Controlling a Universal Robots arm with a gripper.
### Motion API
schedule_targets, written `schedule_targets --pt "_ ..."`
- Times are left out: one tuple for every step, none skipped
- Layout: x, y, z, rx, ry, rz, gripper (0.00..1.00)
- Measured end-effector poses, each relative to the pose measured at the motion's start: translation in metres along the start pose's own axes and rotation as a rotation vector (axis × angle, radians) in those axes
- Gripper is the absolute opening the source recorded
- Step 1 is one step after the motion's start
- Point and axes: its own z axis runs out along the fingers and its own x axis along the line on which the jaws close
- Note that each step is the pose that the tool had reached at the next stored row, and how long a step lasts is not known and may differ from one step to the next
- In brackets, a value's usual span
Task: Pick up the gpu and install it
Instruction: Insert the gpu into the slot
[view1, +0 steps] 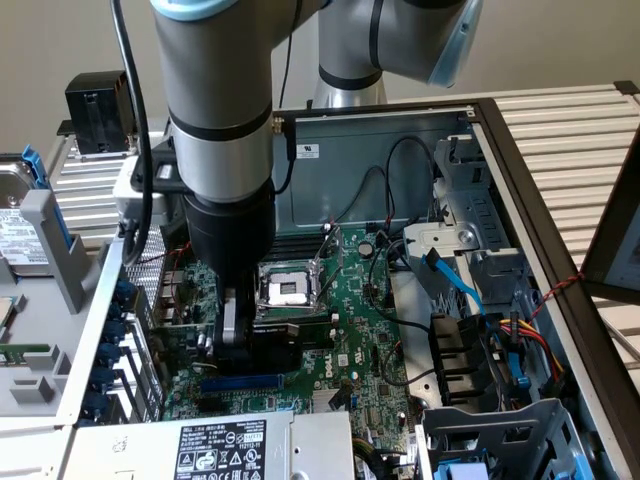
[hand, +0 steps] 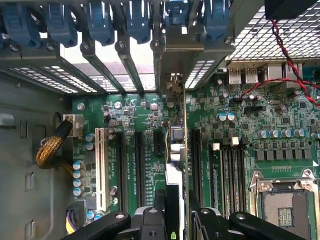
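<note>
The gpu (view1: 285, 345) is a thin black card standing edge-on over the green motherboard (view1: 365, 330), inside the open computer case. My gripper (view1: 232, 335) points straight down from the arm and is shut on the card. In the wrist view the gpu (hand: 173, 185) runs as a narrow strip between my two black fingers (hand: 150, 222), and my gripper (hand: 175, 217) clamps its near end. The card lies in line with the black expansion slots (hand: 139, 165). Its metal bracket end (hand: 177, 55) reaches the rear slot openings. I cannot tell whether the card is fully down in its slot.
The bare CPU socket (view1: 285, 290) lies just beyond the card. A blue slot (view1: 240, 382) and the power supply (view1: 220, 450) are nearer. Blue cables (view1: 450, 280) and drive cages (view1: 500, 420) fill the exterior view's right. Blue retainer clips (hand: 100, 22) line the rear wall. A black block (view1: 97, 110) sits outside.
</note>
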Motion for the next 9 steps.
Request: schedule_targets --pt "-0.0004 0.0001 0.0003 -0.0001 0.0001 0.001 0.27" --pt "-0.0004 0.0001 0.0006 -0.0001 -0.0001 0.002 0.27" --pt "-0.0004 0.0007 0.0007 -0.0002 -0.0001 0.003 0.27" --pt "-0.0004 0.0012 0.0008 -0.0002 -0.0001 0.004 0.27" --pt "-0.0004 0.0016 0.0011 -0.0002 -0.0003 0.005 0.27" --pt "-0.0003 0.0017 0.0013 -0.0006 -0.0001 0.006 0.27" --pt "-0.0003 0.0017 0.0013 -0.0013 0.0001 0.006 0.27" --pt "-0.0003 0.0018 0.0013 -0.0016 0.0000 0.006 0.27" --pt "-0.0004 0.0017 0.0014 -0.0016 -0.0012 0.006 0.27"
